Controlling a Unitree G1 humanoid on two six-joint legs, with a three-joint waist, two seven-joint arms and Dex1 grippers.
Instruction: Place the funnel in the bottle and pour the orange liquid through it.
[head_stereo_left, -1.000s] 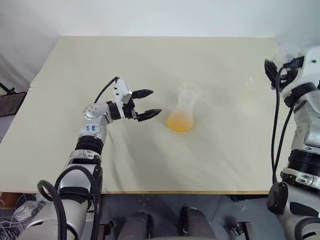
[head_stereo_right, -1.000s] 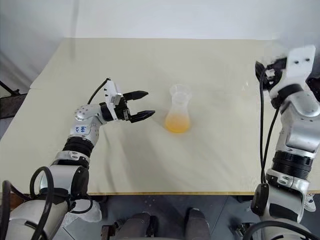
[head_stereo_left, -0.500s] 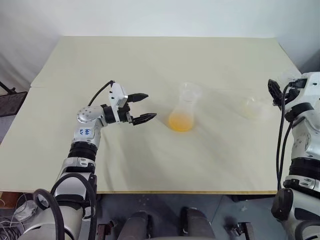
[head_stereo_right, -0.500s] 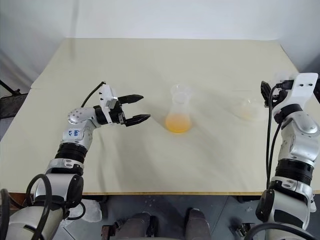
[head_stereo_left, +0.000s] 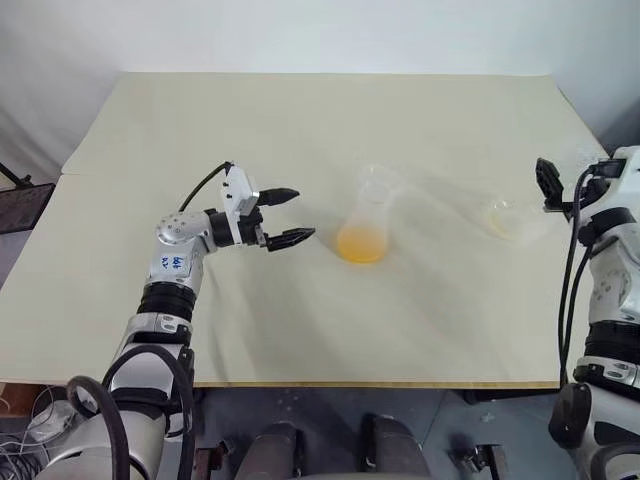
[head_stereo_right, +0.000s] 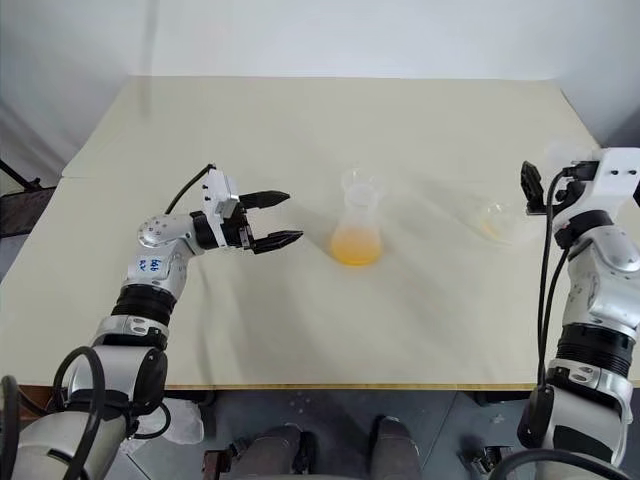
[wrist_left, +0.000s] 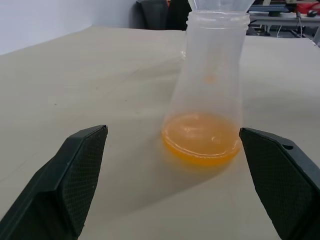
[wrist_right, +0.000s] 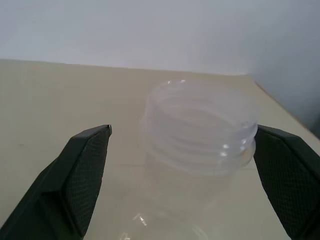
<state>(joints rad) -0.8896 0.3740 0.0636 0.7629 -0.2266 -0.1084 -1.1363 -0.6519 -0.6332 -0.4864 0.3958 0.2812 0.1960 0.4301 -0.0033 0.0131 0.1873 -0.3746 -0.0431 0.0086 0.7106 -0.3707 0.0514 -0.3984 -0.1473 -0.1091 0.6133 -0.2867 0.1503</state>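
Note:
The bottle (head_stereo_left: 368, 222) stands upright mid-table, with the orange liquid (head_stereo_left: 360, 244) pooled in its wide base. The clear funnel (wrist_left: 220, 4) sits in its neck. Left of it, my left gripper (head_stereo_left: 303, 213) is open and level, pointing at the bottle from a short gap away; in the left wrist view the bottle (wrist_left: 210, 85) stands ahead between the spread fingers (wrist_left: 80, 165). My right gripper (wrist_right: 182, 129) is open at the table's right edge, its fingers wide on either side of a clear wide-mouthed cup (wrist_right: 200, 130) and not gripping it.
The cup (head_stereo_left: 505, 217) stands on the beige table (head_stereo_left: 300, 120) near the right edge, with a faint yellow trace inside. A seam runs across the table's left part. Bare tabletop lies behind and in front of the bottle.
My right gripper has opened and let go of the cup, which now stands on the table at the right; the arm drew slightly right and down. The left gripper stayed open and still.

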